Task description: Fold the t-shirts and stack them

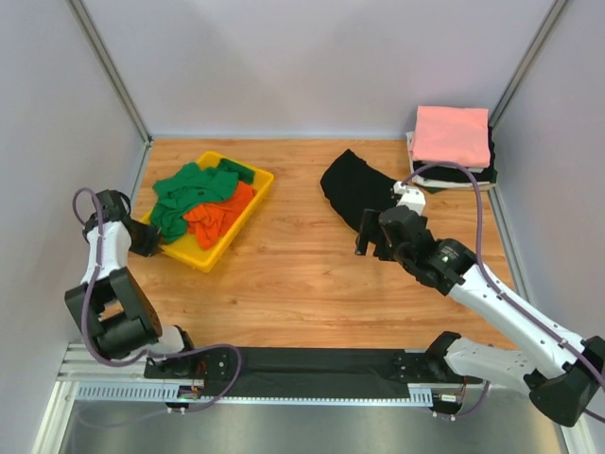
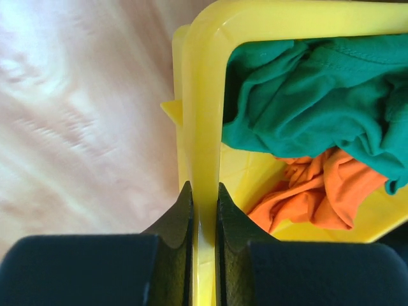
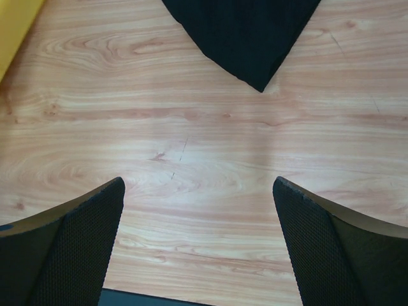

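1. My left pincer (image 2: 204,194) clamps the rim of the yellow plastic tray (image 2: 203,95); green cloth t-shirt (image 2: 306,83) and orange cloth t-shirt (image 2: 315,191) lie inside, just beside.
2. My right pincer (image 3: 198,188) gapes above the wooden worktop (image 3: 191,127); black cloth t-shirt (image 3: 245,32) lies ahead, untouched.

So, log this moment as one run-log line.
left gripper shut on yellow tray | right gripper open | black t-shirt on table | pink t-shirt folded, stacked

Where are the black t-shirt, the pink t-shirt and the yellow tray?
black t-shirt (image 1: 352,184), top external view, middle of the crumpled cloth.
pink t-shirt (image 1: 452,134), top external view, centre of its folded top face.
yellow tray (image 2: 203,115), left wrist view, bare part of its rim.
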Robot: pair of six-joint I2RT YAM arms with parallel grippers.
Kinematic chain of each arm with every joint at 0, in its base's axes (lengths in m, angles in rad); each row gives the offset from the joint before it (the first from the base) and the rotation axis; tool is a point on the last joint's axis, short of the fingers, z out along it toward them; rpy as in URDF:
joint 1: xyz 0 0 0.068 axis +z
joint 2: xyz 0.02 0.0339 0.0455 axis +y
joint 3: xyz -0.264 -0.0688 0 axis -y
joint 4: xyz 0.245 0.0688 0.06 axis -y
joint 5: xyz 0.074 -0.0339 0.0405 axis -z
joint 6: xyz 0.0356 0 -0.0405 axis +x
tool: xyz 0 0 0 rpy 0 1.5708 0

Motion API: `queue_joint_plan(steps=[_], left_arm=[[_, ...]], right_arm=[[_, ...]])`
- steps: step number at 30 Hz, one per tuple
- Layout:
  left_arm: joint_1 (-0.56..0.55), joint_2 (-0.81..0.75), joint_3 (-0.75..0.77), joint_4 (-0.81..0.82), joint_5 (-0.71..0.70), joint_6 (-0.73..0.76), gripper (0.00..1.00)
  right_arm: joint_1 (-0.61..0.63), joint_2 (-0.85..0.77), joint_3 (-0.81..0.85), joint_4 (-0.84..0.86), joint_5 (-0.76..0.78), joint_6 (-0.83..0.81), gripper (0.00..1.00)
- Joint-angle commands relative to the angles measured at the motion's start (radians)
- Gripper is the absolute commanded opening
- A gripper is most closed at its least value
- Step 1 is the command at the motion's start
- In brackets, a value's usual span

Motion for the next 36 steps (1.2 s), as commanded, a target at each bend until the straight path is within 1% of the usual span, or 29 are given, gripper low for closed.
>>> queue_joint_plan(steps=[1,3,4,5,6,8,9,10,11,12,13,14,16,17,18,19,21,22,24,25,26,27,28,30,31,32,33,35,36], left_arm=[[-0.004,0.096,0.032,0.265,0.2,-0.209,0.0],[-0.007,0.173,0.133,0.292,0.216,-0.208,0.0],[-0.01,0.249,0.18,0.265,0.208,-0.206,0.0],[-0.012,0.284,0.249,0.255,0.202,-0.213,0.0],[-0.009,0.308,0.27,0.251,0.173,-0.249,0.0],[0.008,0.353,0.278,0.302,0.177,-0.32,0.0],[0.016,0.37,0.268,0.362,0.214,-0.356,0.0],[0.017,0.379,0.27,0.426,0.216,-0.416,0.0],[0.019,0.388,0.293,0.432,0.204,-0.438,0.0],[0.023,0.39,0.299,0.429,0.185,-0.459,0.0],[0.025,0.381,0.293,0.444,0.162,-0.513,0.0],[0.025,0.373,0.26,0.473,0.144,-0.535,0.0],[0.025,0.394,0.258,0.543,0.164,-0.544,0.02],[0.023,0.413,0.302,0.524,0.183,-0.511,0.04],[0.023,0.446,0.322,0.489,0.209,-0.497,0.11],[0.025,0.457,0.328,0.49,0.222,-0.486,0.14],[0.026,0.463,0.307,0.505,0.237,-0.475,0.21],[0.025,0.46,0.284,0.513,0.236,-0.467,0.3],[0.026,0.447,0.265,0.527,0.251,-0.443,0.4],[0.025,0.448,0.256,0.536,0.263,-0.437,0.51],[0.025,0.442,0.23,0.548,0.298,-0.421,0.62],[0.026,0.439,0.23,0.548,0.303,-0.417,0.63],[0.025,0.434,0.225,0.545,0.306,-0.412,0.64],[0.025,0.413,0.202,0.541,0.309,-0.407,0.64],[0.025,0.402,0.196,0.539,0.309,-0.398,0.64],[0.026,0.393,0.184,0.536,0.311,-0.392,0.64],[0.025,0.369,0.178,0.534,0.314,-0.388,0.63],[0.026,0.342,0.163,0.53,0.319,-0.368,0.63],[0.025,0.313,0.156,0.521,0.323,-0.36,0.62]], right_arm=[[-0.139,0.058,-0.003,0.04,-0.093,0.021,1.0],[-0.222,0.112,0.014,0.066,-0.187,-0.001,0.98],[-0.28,0.175,0.032,0.069,-0.223,-0.02,0.97],[-0.303,0.21,0.047,0.075,-0.231,-0.034,0.97],[-0.331,0.246,0.084,0.081,-0.235,-0.045,0.96],[-0.432,0.351,0.11,0.112,-0.305,-0.054,0.94],[-0.471,0.387,0.132,0.126,-0.344,-0.051,0.92],[-0.536,0.451,0.138,0.139,-0.413,-0.048,0.9],[-0.561,0.48,0.144,0.179,-0.453,-0.048,0.86],[-0.58,0.506,0.152,0.196,-0.473,-0.045,0.85],[-0.609,0.555,0.156,0.213,-0.516,-0.044,0.82],[-0.615,0.577,0.158,0.254,-0.54,-0.044,0.77],[-0.617,0.632,0.164,0.287,-0.588,-0.042,0.72],[-0.617,0.648,0.161,0.316,-0.606,-0.039,0.64],[-0.617,0.674,0.146,0.351,-0.631,-0.024,0.61],[-0.615,0.685,0.146,0.351,-0.646,-0.015,0.61],[-0.611,0.701,0.117,0.425,-0.674,-0.005,0.59],[-0.606,0.714,0.109,0.463,-0.694,0.002,0.58],[-0.598,0.728,0.107,0.479,-0.692,0.005,0.56],[-0.591,0.744,0.112,0.48,-0.689,0.005,0.56],[-0.591,0.775,0.126,0.495,-0.701,0.013,0.53],[-0.591,0.775,0.13,0.495,-0.702,0.013,0.53],[-0.588,0.793,0.137,0.495,-0.709,0.012,0.5],[-0.587,0.804,0.149,0.495,-0.718,0.01,0.34],[-0.586,0.81,0.152,0.495,-0.732,0.005,0.28],[-0.587,0.809,0.15,0.497,-0.738,0.004,0.17],[-0.586,0.807,0.15,0.5,-0.748,0.002,0.08],[-0.577,0.78,0.141,0.506,-0.765,0.002,0.0],[-0.574,0.765,0.143,0.506,-0.771,0.005,0.0]])
